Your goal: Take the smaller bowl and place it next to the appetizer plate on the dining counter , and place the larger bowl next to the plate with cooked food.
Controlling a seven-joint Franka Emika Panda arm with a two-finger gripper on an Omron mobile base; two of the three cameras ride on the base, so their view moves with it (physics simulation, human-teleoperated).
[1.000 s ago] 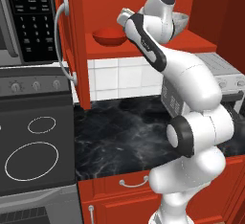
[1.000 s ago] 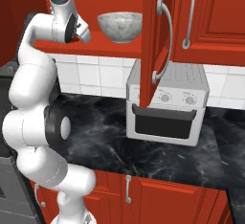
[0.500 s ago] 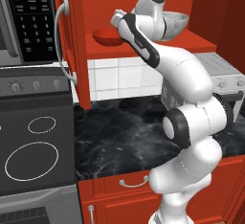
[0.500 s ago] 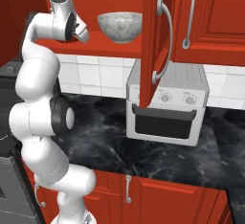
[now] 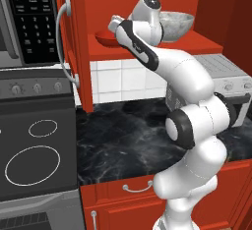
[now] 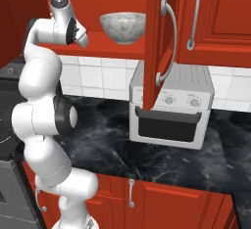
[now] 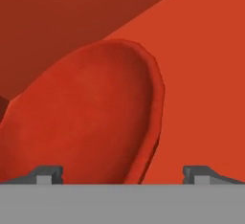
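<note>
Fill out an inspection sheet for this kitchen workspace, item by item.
Surface: black marbled countertop below an open red cabinet shelf.
Job's things: small shallow glossy red bowl on the shelf, near its left end; bigger grey-white marbled bowl beside it, upright.
Clutter: silver toaster oven on the countertop.
Grippers: gripper open, fingertips astride the red bowl's rim, not closed on it.
Cables: nothing seen.
Surroundings: open red cabinet door; black stove with ring burners; microwave keypad; white tile backsplash.
</note>
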